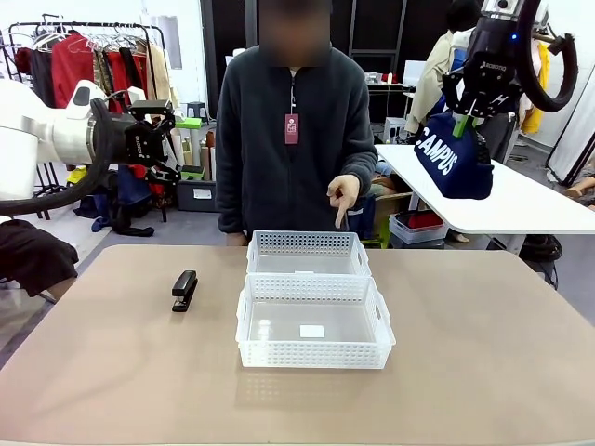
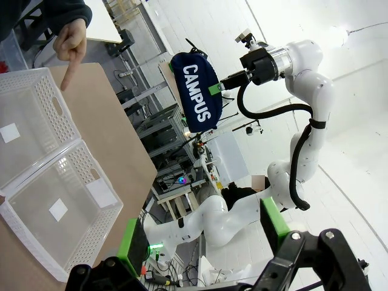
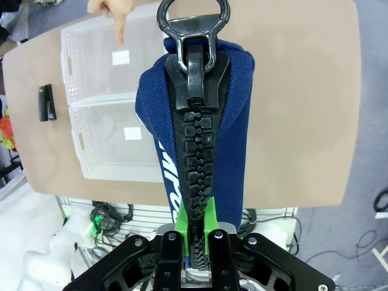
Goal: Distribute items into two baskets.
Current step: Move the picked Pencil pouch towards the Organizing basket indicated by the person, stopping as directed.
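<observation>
My right gripper hangs high at the right, shut on the top of the navy "CAMPUS" pouch, which dangles in the air; the right wrist view looks down its zip. The pouch also shows in the left wrist view. A black stapler lies on the table left of the baskets. The far basket and the near basket stand one behind the other at the centre, both holding nothing but a white label. A person's hand points down at the far basket. My left gripper hovers open at the upper left.
The brown table has free room on both sides of the baskets. The person stands right behind the far edge. A white table stands at the back right and a clothes rack at the back left.
</observation>
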